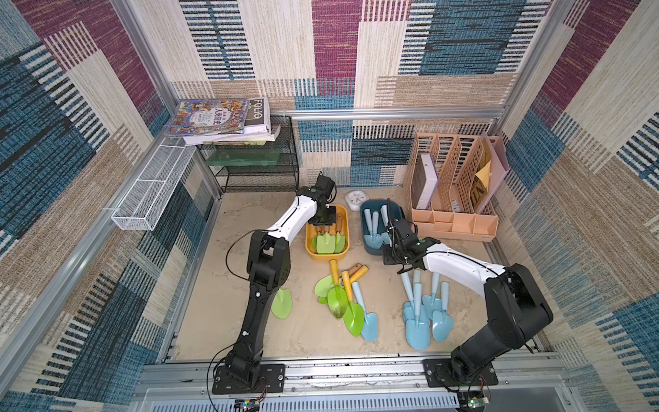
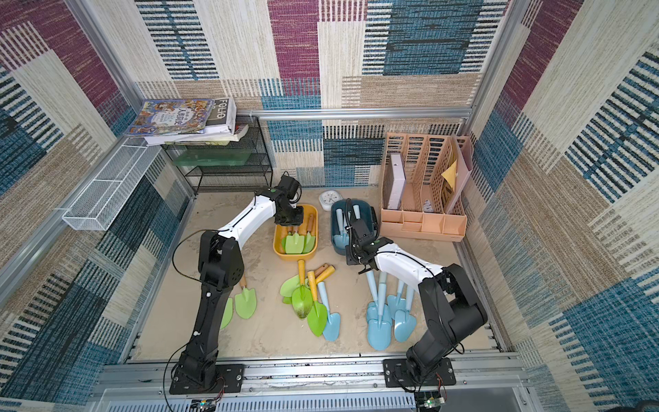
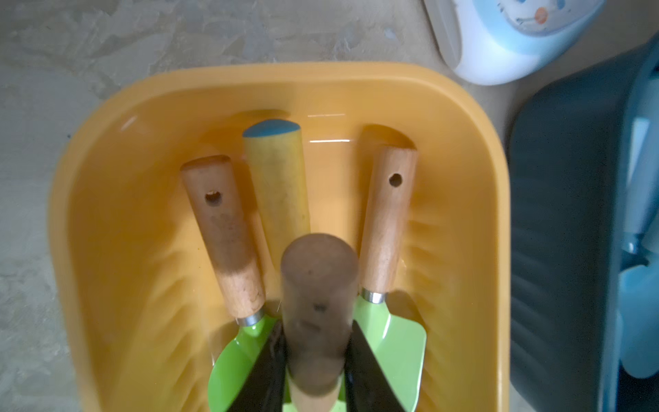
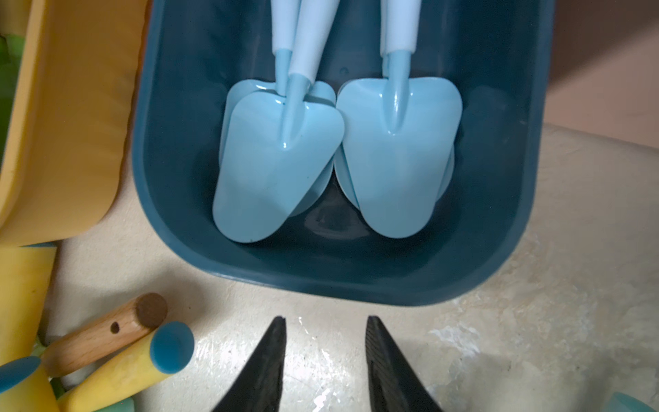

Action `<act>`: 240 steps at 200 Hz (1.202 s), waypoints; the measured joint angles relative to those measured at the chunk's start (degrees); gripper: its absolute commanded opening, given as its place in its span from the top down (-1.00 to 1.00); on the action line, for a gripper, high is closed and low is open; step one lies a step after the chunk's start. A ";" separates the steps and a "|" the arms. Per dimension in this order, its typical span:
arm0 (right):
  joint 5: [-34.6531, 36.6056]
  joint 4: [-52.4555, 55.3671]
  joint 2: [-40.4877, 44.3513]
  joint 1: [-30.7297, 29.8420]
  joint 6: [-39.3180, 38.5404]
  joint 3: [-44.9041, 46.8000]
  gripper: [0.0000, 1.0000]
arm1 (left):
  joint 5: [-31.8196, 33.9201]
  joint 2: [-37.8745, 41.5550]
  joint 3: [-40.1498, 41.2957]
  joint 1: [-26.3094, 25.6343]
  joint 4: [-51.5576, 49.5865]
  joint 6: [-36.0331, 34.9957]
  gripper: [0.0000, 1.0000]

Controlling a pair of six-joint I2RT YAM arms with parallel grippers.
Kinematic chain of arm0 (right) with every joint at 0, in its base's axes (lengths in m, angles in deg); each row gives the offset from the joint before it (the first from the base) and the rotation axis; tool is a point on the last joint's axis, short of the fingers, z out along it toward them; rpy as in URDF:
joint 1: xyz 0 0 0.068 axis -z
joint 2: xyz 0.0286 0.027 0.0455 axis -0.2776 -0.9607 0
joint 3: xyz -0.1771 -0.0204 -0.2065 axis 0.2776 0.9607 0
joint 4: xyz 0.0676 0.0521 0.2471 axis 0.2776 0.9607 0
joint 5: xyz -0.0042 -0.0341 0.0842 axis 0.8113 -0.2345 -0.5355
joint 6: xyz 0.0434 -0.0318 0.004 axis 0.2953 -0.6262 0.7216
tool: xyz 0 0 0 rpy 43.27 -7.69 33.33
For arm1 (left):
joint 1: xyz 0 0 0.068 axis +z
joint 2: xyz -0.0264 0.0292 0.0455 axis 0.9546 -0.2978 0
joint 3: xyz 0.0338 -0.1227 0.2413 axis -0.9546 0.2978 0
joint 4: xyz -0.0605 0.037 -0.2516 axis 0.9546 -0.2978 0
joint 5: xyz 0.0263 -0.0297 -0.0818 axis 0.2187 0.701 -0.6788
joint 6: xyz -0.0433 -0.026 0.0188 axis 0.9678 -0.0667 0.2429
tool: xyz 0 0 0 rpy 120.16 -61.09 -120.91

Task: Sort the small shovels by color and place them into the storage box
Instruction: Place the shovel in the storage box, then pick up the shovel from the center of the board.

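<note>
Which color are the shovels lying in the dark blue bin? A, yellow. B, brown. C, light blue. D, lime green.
C: in the right wrist view the shovels inside the dark blue bin are light blue all over, blades and handles alike.

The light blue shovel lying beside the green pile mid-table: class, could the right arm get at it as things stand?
Probably yes. The right gripper is open and empty near the blue bin, and the light blue shovel lies blade uncovered on the table, though a green shovel rests against its handle.
</note>
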 measured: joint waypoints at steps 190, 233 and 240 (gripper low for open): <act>-3.72 -0.50 0.57 -24.57 0.61 6.14 0.03 | 1.18 33.35 45.09 -0.94 10.80 11.87 0.11; -2.36 -0.83 0.13 -25.16 3.50 7.17 0.04 | 1.22 36.02 48.30 -0.94 11.56 12.20 0.11; -2.21 -0.83 -0.13 -25.16 3.80 7.41 0.05 | 1.22 36.11 48.50 -0.94 11.61 12.20 0.11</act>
